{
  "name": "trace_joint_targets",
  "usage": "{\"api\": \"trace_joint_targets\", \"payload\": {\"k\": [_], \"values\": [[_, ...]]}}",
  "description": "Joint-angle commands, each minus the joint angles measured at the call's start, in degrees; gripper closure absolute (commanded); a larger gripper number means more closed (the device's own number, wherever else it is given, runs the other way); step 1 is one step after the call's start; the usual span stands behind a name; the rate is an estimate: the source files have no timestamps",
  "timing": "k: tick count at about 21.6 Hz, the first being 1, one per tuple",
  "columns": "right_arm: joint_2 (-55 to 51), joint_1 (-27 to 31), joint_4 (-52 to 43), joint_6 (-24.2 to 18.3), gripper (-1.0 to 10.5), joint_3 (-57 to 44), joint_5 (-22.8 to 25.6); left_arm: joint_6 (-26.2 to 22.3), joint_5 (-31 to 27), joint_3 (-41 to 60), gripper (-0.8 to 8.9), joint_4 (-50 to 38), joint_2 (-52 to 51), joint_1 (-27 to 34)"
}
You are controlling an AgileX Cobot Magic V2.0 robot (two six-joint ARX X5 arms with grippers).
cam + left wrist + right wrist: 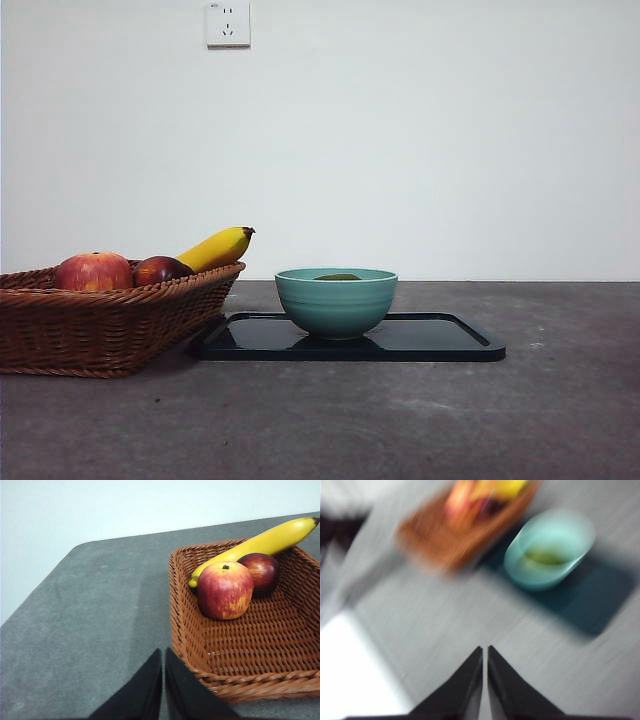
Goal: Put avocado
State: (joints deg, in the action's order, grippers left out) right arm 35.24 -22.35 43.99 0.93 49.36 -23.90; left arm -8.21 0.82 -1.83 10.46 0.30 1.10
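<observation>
Avocado (pixel 337 277) lies inside bowl (pixel 336 303). Bowl sits on tray (pixel 440 340), just beside basket (pixel 100 325). Left gripper (pixel 163 670) closed, empty, near basket. Right gripper (pixel 485 667) closed, empty, away from bowl. Job looks done.

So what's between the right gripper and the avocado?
Bare grey table, then the teal bowl's wall; the avocado lies inside. The blurred right wrist view shows it.

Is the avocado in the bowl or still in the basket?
In the bowl: the avocado's olive-green top shows just above the rim, and the right wrist view shows it inside. The basket holds other fruit.
</observation>
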Motion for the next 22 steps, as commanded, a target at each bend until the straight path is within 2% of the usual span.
{"api": "trace_joint_targets", "payload": {"k": [1,4,8,16,22], "values": [[-5.1,6.1,-6.5,-1.5,9.4,-2.5,0.2,0.3,0.0,1.2,8.04,0.4,-0.1,0.1],[-12.9,13.7,-16.8,-2.1,9.4,-10.6,2.1,0.3,0.0,1.2,8.04,0.4,-0.1,0.1],[-21.9,18.8,-30.1,-1.3,9.4,-25.3,6.7,0.3,0.0,1.2,8.04,0.4,-0.1,0.1],[-29.6,19.5,-41.2,-1.3,9.4,-40.3,12.5,0.3,0.0,1.2,8.04,0.4,-0.1,0.1],[-33.4,19.5,-42.3,-1.2,9.4,-46.3,15.4,0.3,0.0,1.2,8.04,0.4,-0.1,0.1]]}}
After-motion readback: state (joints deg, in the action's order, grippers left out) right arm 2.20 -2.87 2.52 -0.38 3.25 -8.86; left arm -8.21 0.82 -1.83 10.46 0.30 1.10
